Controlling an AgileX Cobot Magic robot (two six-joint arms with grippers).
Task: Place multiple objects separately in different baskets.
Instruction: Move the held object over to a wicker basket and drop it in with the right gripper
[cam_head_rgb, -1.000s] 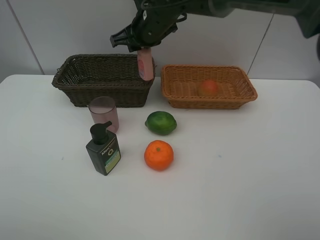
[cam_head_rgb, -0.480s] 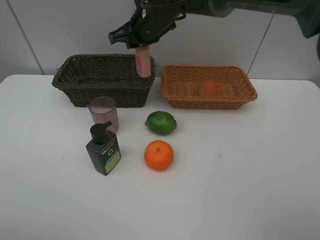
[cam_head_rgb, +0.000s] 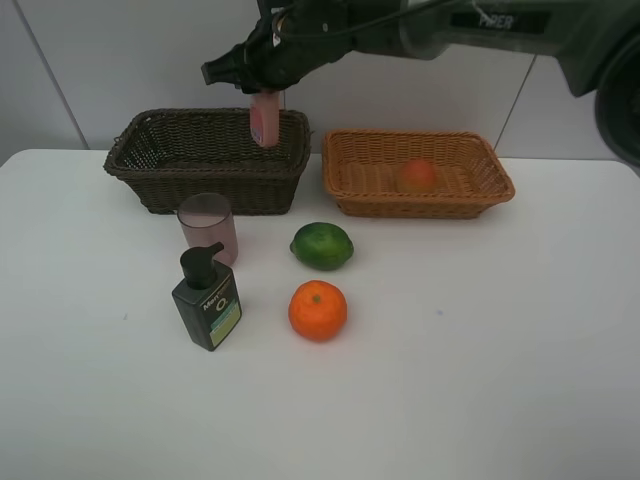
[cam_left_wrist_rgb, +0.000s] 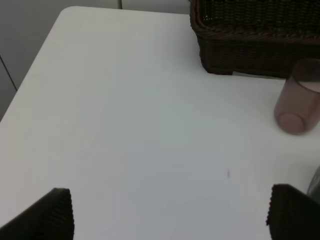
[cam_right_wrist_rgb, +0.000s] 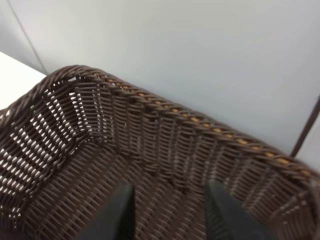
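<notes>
While the right gripper (cam_head_rgb: 262, 86) clamped the pink bottle (cam_head_rgb: 264, 122) over the dark brown basket (cam_head_rgb: 200, 186), the left gripper (cam_left_wrist_rgb: 170, 210) stood spread, empty. The next step probably called for lowering, then release.

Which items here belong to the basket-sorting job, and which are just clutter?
Job: pink bottle, pink cup, green pump bottle, lime, orange, peach, dark brown basket, tan basket.
Clutter: none visible, only the white table.

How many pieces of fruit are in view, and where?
3. Lime and orange on the table, orange nearer the camera; peach inside the tan basket. The dark basket has its floor partly hidden, so may hold more.
</notes>
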